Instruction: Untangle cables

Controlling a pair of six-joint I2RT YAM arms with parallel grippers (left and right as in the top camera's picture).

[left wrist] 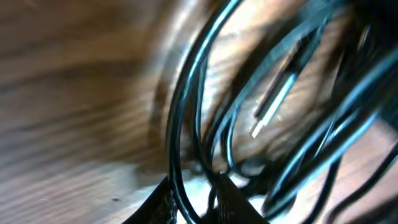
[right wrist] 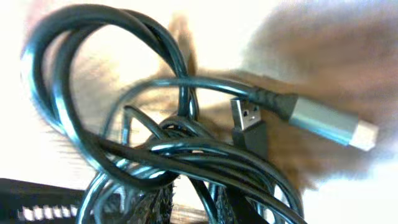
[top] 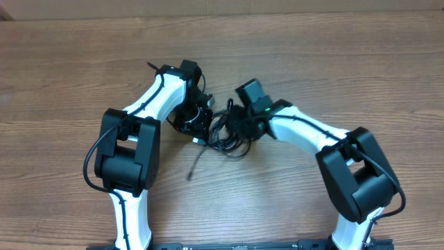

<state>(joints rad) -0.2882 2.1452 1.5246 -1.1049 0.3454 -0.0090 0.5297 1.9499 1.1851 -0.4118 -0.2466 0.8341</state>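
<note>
Well, my left pincer (left wrist: 194, 199) is closing around strands of the cables (top: 225, 130); my right pincer (right wrist: 199, 205) sits inside that tangle, whether gripping I cannot tell, loops blocking my view.

White arms (top: 156, 97); black joints (top: 128, 149); perhaps LED (top: 266, 109)

The wooden counter (top: 312, 62) is carrying a tangle of thin black cables (top: 223, 135), which is lying between the left claw (top: 196, 123) and the right claw (top: 241, 119). One loose strand (top: 194, 165) is trailing out of the tangle on the robot's side of the left claw, its end resting on bare wood. A grey-sleeved USB plug (right wrist: 249, 118) is lying just ahead of the right claw among the loops, and a slim silver-tipped plug (left wrist: 270, 109) is lying ahead of the left claw.
</note>
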